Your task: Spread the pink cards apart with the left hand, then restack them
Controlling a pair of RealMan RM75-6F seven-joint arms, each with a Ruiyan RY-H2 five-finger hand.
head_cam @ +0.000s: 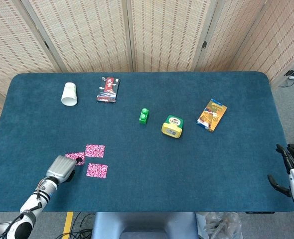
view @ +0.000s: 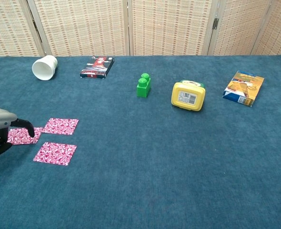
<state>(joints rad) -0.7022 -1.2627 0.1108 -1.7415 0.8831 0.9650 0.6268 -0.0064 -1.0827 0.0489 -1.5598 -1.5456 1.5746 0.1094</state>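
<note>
Working near the table's front-left, your left hand (head_cam: 62,167) rests curled fingertips on one of three thin pink patterned cards (head_cam: 96,170) lying flat and spread; judged light, slippery on cloth, so press from above and slide rather than pinch edges

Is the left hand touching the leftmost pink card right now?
Touching. In the chest view a dark finger of the left hand rests on the leftmost pink card; the head view agrees, with the hand overlapping that card.
</note>
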